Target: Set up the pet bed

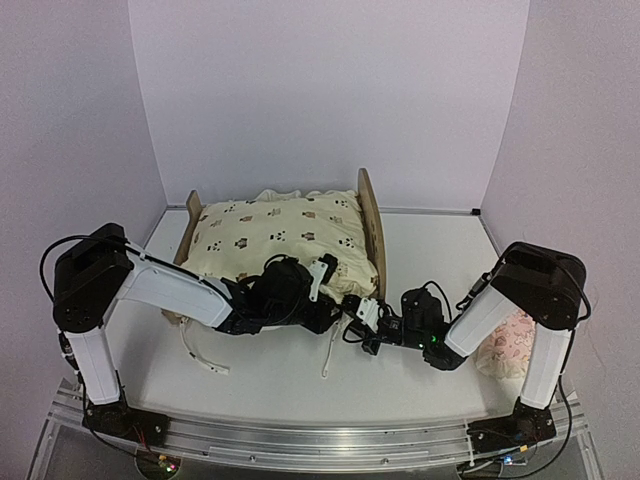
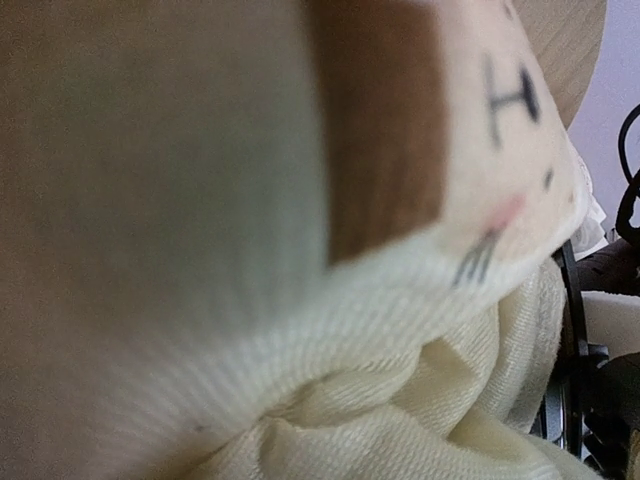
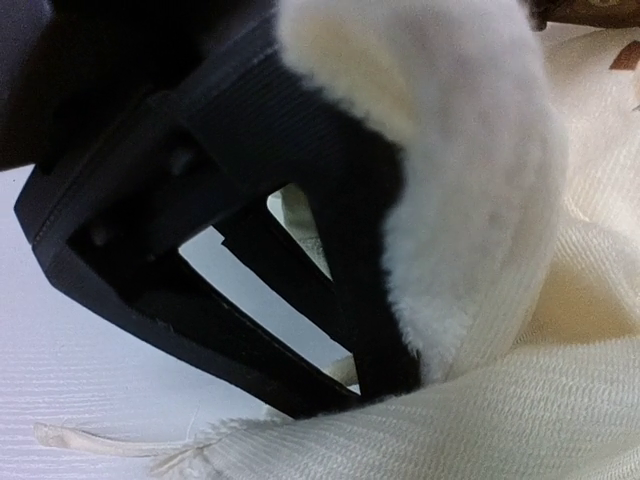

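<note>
The pet bed stands at the table's back centre, with its rounded wooden headboard (image 1: 370,225) on the right and its footboard (image 1: 189,235) on the left. A cream animal-print cushion (image 1: 280,235) covers its top and hides the mattress. My left gripper (image 1: 322,283) presses into the cushion's front right corner. Its wrist view shows mostly cushion fabric (image 2: 400,400) and a bit of headboard (image 2: 570,40), so its jaws are hidden. My right gripper (image 1: 362,322) is shut at that same corner, with cushion cloth (image 3: 500,420) across its jaws. The left gripper's black finger (image 3: 200,300) shows close beside it.
A small pink ruffled pillow (image 1: 507,345) lies on the table under the right arm's elbow. Cushion ties trail on the table at the front (image 1: 330,358) and front left (image 1: 200,355). White walls close in the back and both sides.
</note>
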